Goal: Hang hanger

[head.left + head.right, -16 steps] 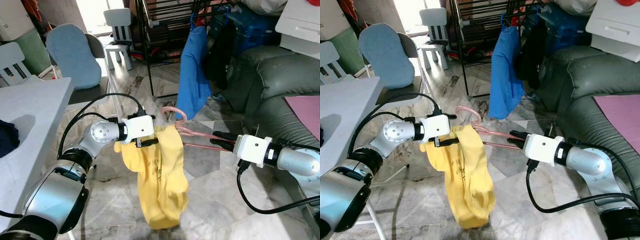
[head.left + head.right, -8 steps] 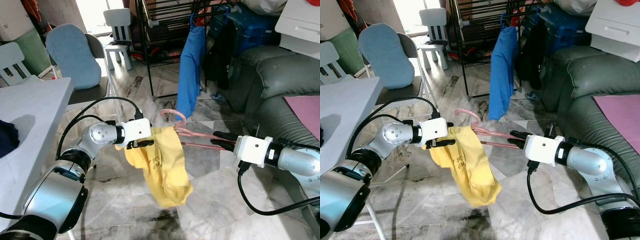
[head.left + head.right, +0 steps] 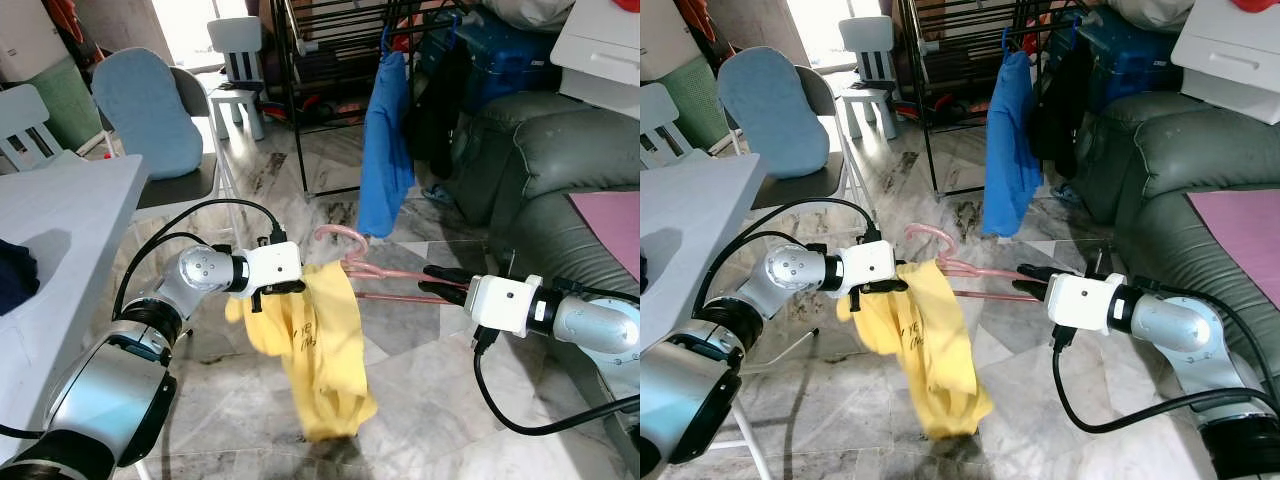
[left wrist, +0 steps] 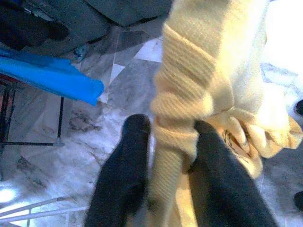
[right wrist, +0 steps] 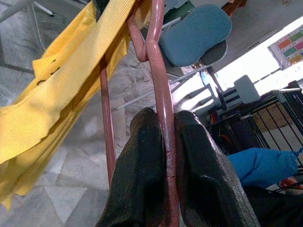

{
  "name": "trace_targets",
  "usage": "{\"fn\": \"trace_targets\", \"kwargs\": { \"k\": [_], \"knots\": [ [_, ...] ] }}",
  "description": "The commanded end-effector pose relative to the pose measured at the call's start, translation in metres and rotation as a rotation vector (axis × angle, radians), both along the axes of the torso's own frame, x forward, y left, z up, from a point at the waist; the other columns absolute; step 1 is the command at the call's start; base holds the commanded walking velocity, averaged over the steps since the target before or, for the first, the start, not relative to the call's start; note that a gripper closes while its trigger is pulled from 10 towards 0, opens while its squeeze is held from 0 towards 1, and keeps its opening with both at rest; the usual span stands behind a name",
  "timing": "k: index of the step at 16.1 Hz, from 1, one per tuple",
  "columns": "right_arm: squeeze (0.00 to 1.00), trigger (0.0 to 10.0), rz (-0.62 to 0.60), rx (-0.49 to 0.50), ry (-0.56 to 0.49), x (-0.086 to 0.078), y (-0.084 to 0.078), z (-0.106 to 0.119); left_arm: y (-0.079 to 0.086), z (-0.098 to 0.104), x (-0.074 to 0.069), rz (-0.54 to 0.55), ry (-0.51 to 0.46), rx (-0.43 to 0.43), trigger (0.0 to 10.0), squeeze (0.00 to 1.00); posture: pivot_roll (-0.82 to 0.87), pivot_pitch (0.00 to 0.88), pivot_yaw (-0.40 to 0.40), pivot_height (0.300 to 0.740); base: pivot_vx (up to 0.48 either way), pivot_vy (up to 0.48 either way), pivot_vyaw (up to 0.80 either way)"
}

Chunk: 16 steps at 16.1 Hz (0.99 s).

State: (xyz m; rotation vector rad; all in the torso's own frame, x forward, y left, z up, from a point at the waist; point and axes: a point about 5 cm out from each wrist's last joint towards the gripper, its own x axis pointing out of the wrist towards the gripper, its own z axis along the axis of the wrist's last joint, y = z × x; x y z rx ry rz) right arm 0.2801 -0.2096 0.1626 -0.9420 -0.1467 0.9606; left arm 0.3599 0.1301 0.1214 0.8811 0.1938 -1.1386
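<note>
The pink hanger (image 3: 385, 275) lies roughly level between the two arms, held that way so the garment can be worked along it before anything goes up on a rail. The right gripper (image 5: 163, 142) has its jaws pinched narrow on one of the hanger's thin rods, the bar running straight out beyond the fingertips towards the hook and the cloth; this grip at the far end steadies the frame and leaves the other shoulder free. The left gripper (image 4: 165, 142) has its jaws closed on a bunched fold of the yellow garment (image 3: 315, 350), right where the cloth meets the near end of the hanger, just below the curved hook. From that pinch the rest of the garment droops well below both sets of jaws towards the marble floor (image 3: 420, 400), which suggests it is only partly seated: one shoulder looks draped over the hanger, the bulk hangs loose. Holding the fabric at its top edge lets this arm pull it across the frame against the right arm's hold. Beyond the jaws, well apart, stands the black rack (image 3: 330, 60) with a blue garment (image 3: 385, 140) already hanging, the likely place for this hanger once the cloth sits properly.
</note>
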Motion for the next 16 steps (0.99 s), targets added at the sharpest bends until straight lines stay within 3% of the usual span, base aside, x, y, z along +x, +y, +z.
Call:
{"fn": "trace_targets", "kwargs": {
  "k": [1,8,9,11,12,16],
  "knots": [
    [0.0,10.0,0.028,0.028,-0.067,0.003,0.007,0.013,0.002,0.001,0.001,-0.001,0.022,0.013,0.0,0.0,-0.26,0.0,0.114,0.74,0.0,0.0,0.0],
    [0.0,10.0,0.025,0.038,-0.049,0.006,0.008,0.01,0.005,0.001,0.001,0.021,0.057,-0.007,0.0,0.0,-0.25,0.0,0.11,0.74,0.0,0.0,0.0],
    [1.0,10.0,0.022,0.048,-0.019,0.007,0.008,0.009,0.005,0.001,0.001,0.026,0.056,-0.011,0.0,0.0,-0.25,0.0,0.11,0.74,0.0,0.0,0.0],
    [1.0,10.0,0.019,0.047,-0.009,0.007,0.008,0.009,0.006,0.001,0.002,0.05,0.059,-0.036,0.0,0.0,-0.25,0.0,0.108,0.74,0.0,0.0,0.0],
    [1.0,10.0,0.017,0.007,0.001,0.008,0.004,0.006,0.01,0.002,0.003,0.103,0.075,-0.107,0.0,0.0,-0.25,0.0,0.11,0.74,0.0,0.0,0.0],
    [1.0,10.0,-0.044,-0.085,0.009,0.013,-0.018,0.01,0.028,-0.005,0.0,0.211,0.109,-0.187,0.0,0.0,-0.26,0.0,0.114,0.74,0.0,0.0,0.0]
  ]
}}
